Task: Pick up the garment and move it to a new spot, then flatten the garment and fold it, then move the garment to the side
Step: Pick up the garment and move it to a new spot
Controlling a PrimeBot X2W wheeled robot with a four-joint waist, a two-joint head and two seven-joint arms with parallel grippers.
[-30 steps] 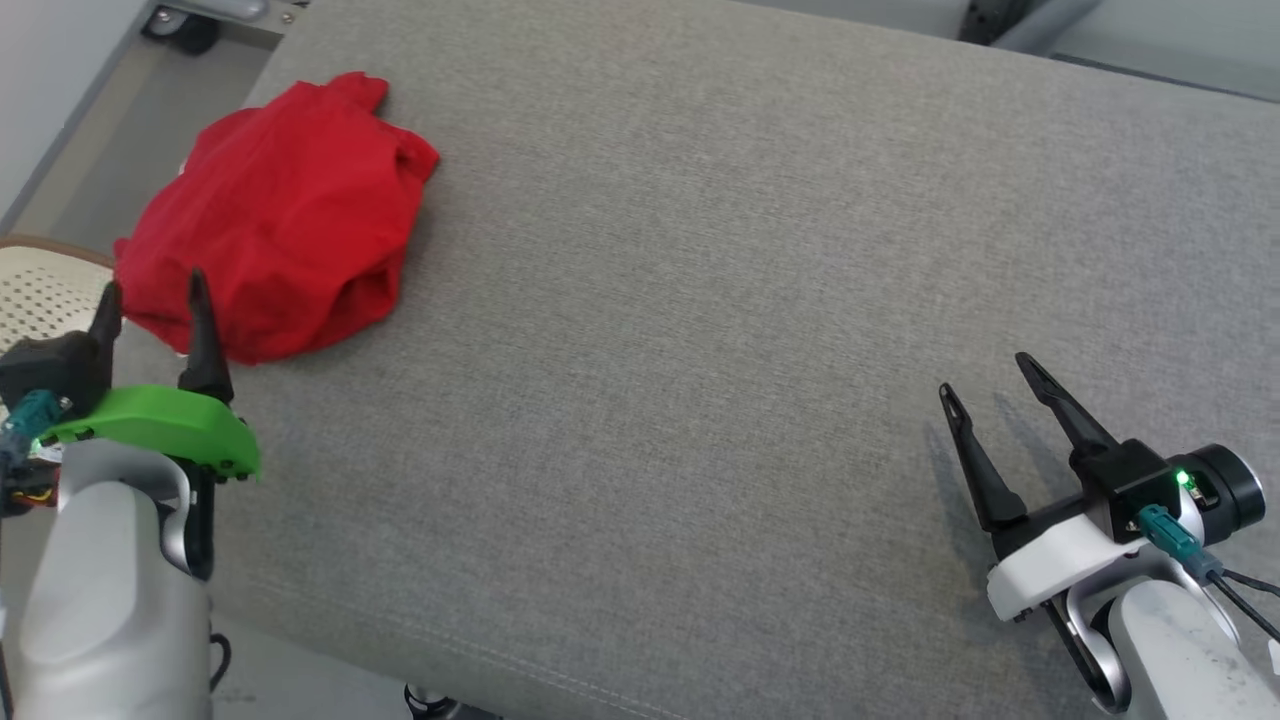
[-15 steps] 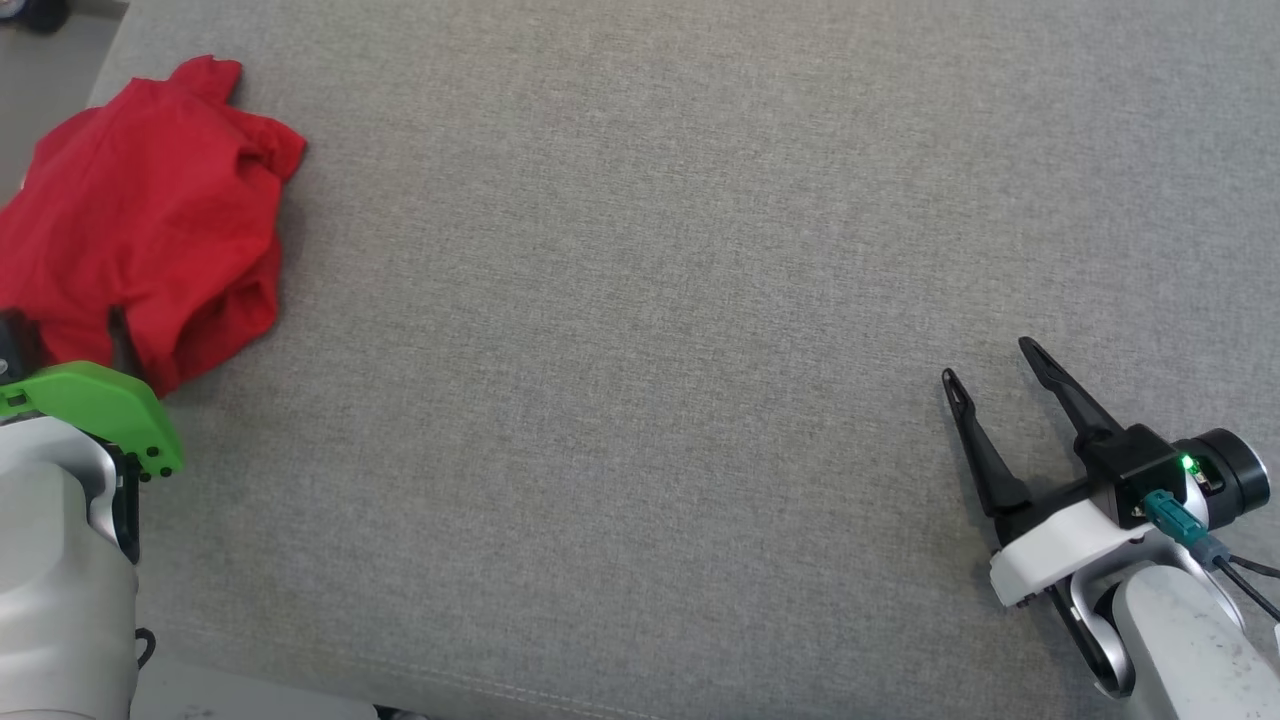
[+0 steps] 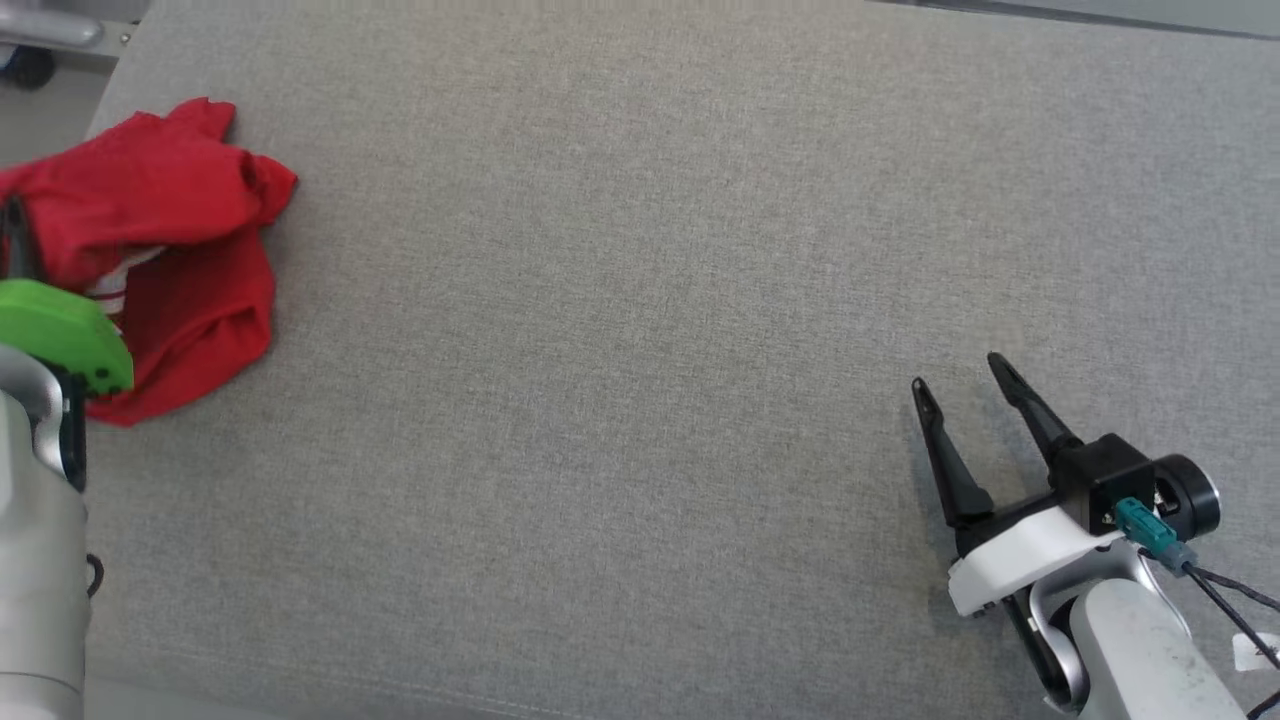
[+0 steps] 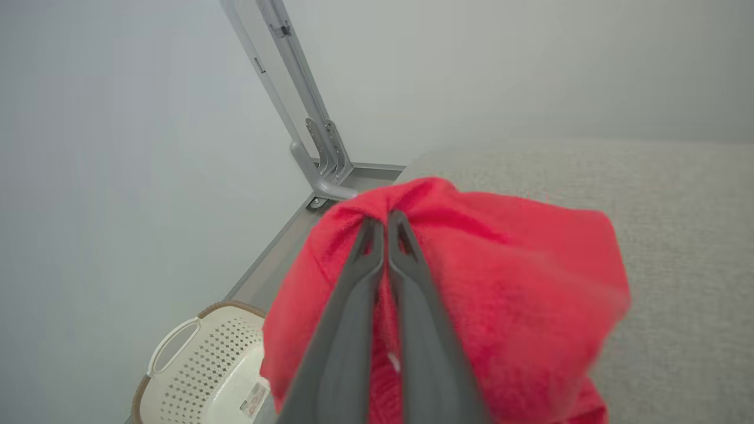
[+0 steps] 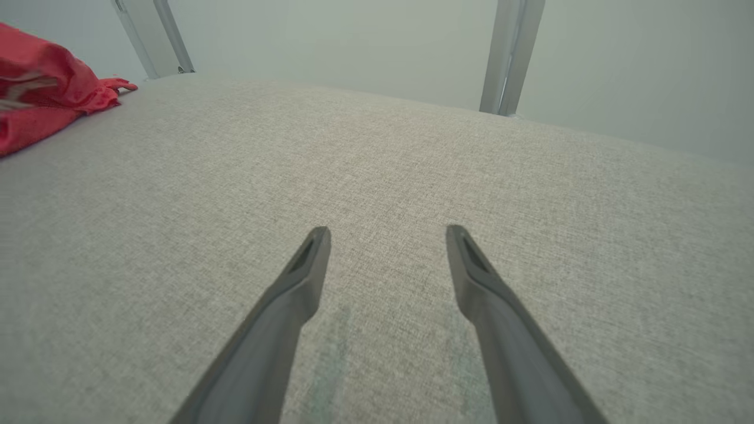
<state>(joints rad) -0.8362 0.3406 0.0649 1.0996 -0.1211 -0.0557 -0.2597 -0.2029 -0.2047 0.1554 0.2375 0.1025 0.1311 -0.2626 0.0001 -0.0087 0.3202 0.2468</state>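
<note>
A crumpled red garment (image 3: 170,250) lies at the far left of the grey cushioned surface (image 3: 640,300), partly lifted. In the left wrist view my left gripper (image 4: 386,221) is shut on a fold of the garment (image 4: 500,265), which bunches up around its two fingers. In the head view the left wrist's green cover (image 3: 55,335) sits over the garment's near edge with a black finger showing beyond it. My right gripper (image 3: 960,385) stands open at the lower right, far from the cloth, with nothing between its fingers (image 5: 312,265). The garment (image 5: 41,100) shows at the top left of the right wrist view.
A white perforated laundry basket (image 4: 206,365) stands on the floor beyond the surface's left edge. Metal frame legs (image 4: 306,118) rise near the far left corner, and another post (image 5: 509,53) stands at the back. The surface's front edge (image 3: 500,700) runs along the bottom.
The left gripper has shut on the garment and raised part of it, exposing a pale inner patch. The head camera has shifted, moving the whole scene. The right gripper stays open.
</note>
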